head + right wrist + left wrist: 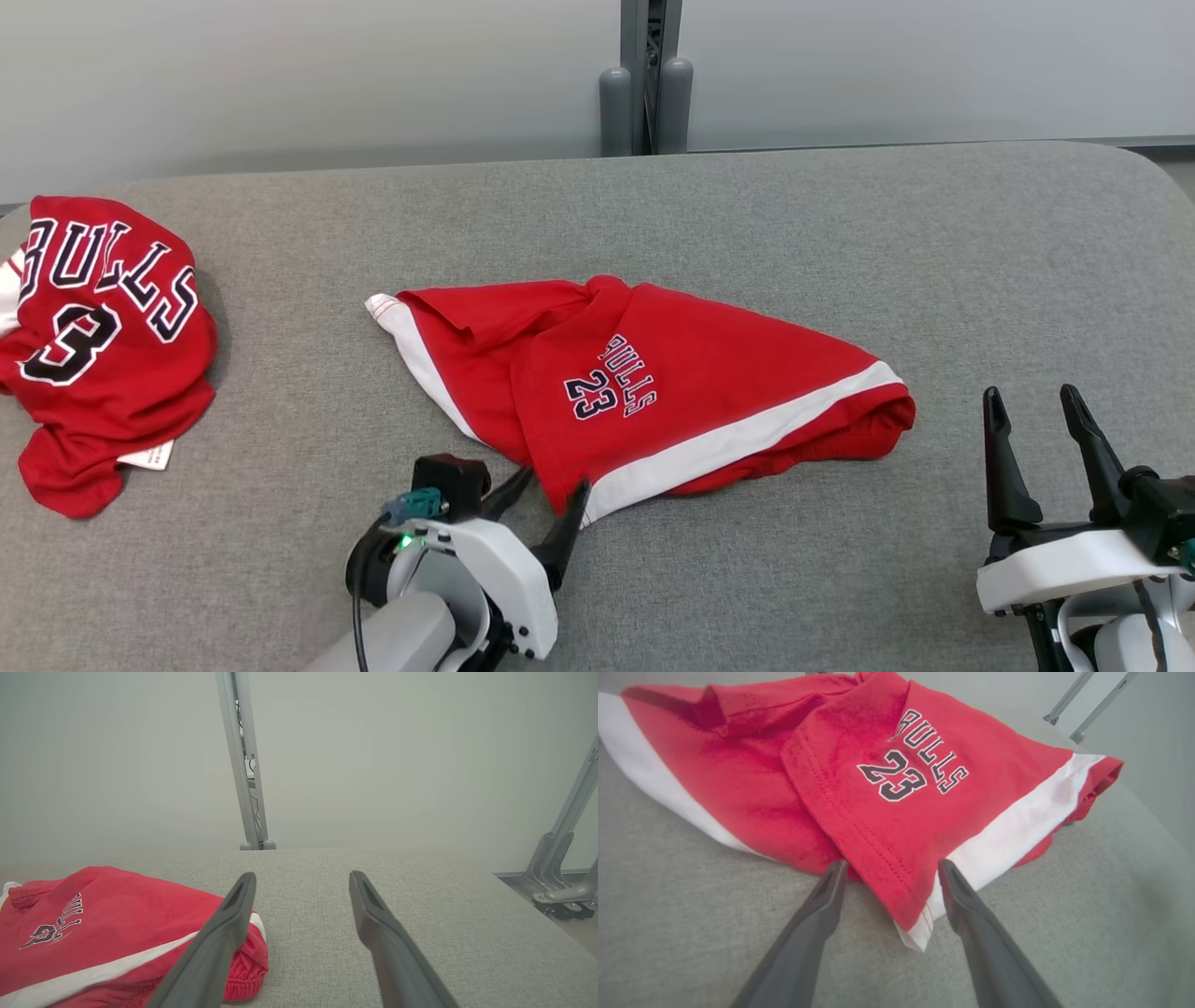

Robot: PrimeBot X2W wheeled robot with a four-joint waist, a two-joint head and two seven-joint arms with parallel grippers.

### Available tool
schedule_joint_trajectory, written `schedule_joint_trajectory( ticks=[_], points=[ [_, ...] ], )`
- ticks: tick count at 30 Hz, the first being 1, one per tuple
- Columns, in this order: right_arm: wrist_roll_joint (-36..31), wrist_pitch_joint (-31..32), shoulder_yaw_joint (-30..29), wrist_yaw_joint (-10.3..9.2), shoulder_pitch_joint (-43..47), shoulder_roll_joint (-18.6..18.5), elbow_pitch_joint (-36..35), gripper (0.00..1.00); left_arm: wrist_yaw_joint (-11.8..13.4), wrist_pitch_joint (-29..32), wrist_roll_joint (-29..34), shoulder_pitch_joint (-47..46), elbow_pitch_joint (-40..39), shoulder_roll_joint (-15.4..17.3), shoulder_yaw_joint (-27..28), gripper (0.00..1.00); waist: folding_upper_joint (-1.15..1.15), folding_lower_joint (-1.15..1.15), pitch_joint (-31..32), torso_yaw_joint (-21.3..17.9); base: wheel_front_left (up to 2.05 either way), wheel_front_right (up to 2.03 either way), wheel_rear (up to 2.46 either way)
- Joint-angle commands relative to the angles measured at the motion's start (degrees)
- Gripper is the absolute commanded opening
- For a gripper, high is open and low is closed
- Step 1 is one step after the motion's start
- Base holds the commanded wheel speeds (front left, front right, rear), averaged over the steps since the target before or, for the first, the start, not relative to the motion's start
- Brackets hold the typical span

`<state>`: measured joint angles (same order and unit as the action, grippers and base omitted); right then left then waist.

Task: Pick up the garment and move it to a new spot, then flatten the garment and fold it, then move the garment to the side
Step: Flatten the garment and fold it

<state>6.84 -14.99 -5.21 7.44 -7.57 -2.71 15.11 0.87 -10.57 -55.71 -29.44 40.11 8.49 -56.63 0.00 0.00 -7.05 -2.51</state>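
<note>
Left pincer [555, 481], jaws spread wide, straddles the near hem corner of the red Bulls shorts [691, 373], numbered 23 and striped white, which lie crumpled on the grey tabletop [747, 215]. Right pincer [1029, 392], also agape and empty, hovers near the shorts' bunched end. A red jersey [93, 345] lies well apart on the shorts' other side.
</note>
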Motion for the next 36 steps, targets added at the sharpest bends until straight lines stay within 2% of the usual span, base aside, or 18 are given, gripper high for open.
schedule_joint_trajectory(
  ticks=[1,11,12,14,15,20,25,30,36],
  points=[
    [-0.1,-0.3,0.0,0.09,0.2,-0.3,0.1,1.0,0.2,0.0,-0.6,1.2,-0.7,0.3,0.3,1.0,0.0,0.0,-0.1,-0.1,0.0,0.0,0.0],
    [-0.8,-0.3,0.0,0.09,-0.5,-0.3,-0.2,1.0,1.4,0.6,-1.9,3.9,-2.3,0.7,0.1,1.0,0.0,0.0,-0.9,-1.9,0.0,0.0,0.0],
    [-0.8,-0.3,-0.1,0.09,-0.5,-0.3,-0.3,1.0,1.5,0.5,-1.9,3.8,-2.3,0.7,0.2,0.95,0.0,0.0,-1.0,-2.1,0.0,0.0,0.0],
    [-0.8,-0.3,-0.1,0.09,-0.6,-0.3,-0.4,1.0,1.6,0.4,-1.8,3.6,-2.2,0.8,0.2,0.28,0.0,0.0,-1.2,-2.4,0.0,0.0,0.0],
    [-0.8,-0.3,-0.1,0.09,-0.6,-0.3,-0.4,1.0,1.4,0.4,-1.9,3.6,-2.2,0.8,0.3,0.0,0.0,0.0,-1.2,-2.5,0.0,0.0,0.0],
    [-0.9,-0.3,-0.5,0.09,-0.5,-0.3,-0.3,1.0,0.6,-1.2,-2.6,3.1,-2.3,0.5,1.5,0.0,0.0,0.0,-1.1,-2.6,0.0,0.0,0.0],
    [-1.2,-0.3,-1.1,0.09,-0.2,-0.3,-0.1,1.0,0.2,-2.7,-4.5,2.7,-4.7,1.9,4.9,0.0,0.0,0.0,-0.7,-1.4,0.0,0.0,0.0],
    [-1.4,-0.3,-1.1,0.09,0.0,-0.3,0.3,1.0,0.8,-2.9,-6.5,3.8,-8.8,5.0,8.1,0.0,0.0,0.0,-0.4,0.0,0.0,0.0,0.0],
    [-1.7,-0.3,0.2,0.09,0.5,-0.3,1.7,1.0,4.0,-0.7,-8.4,6.3,-14.4,10.7,10.8,0.0,0.0,0.0,-0.4,1.7,0.0,0.0,0.0]
  ],
)
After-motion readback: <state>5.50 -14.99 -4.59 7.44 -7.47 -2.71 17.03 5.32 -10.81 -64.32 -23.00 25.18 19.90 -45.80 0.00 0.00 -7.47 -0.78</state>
